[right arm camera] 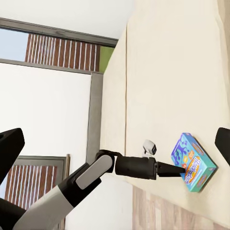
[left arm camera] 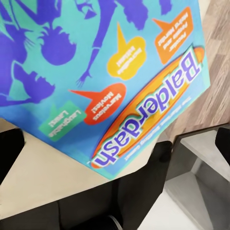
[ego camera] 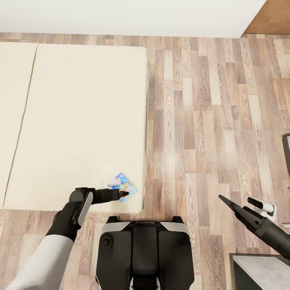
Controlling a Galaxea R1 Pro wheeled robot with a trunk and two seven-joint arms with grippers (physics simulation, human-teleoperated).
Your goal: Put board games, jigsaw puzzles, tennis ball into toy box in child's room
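Observation:
One board game (ego camera: 123, 186), a small blue box with cartoon print and the word Balderdash, lies flat on the beige bed (ego camera: 80, 121) near its front right corner. My left gripper (ego camera: 124, 193) reaches over the bed's front edge and its tip meets the game's near edge. In the left wrist view the game (left arm camera: 110, 72) sits close in front, with the two dark fingertips (left arm camera: 9, 148) wide apart, so this gripper is open. The right wrist view shows the same game (right arm camera: 193, 163) with my left arm at it. My right gripper (ego camera: 225, 201) hangs open over the floor, holding nothing.
Wood plank floor (ego camera: 209, 112) runs to the right of the bed. My base (ego camera: 143, 249) stands right at the bed's front edge. A grey-topped furniture corner (ego camera: 262, 272) sits at the lower right and a dark object (ego camera: 286, 153) at the right edge. A white wall (ego camera: 121, 16) lies behind.

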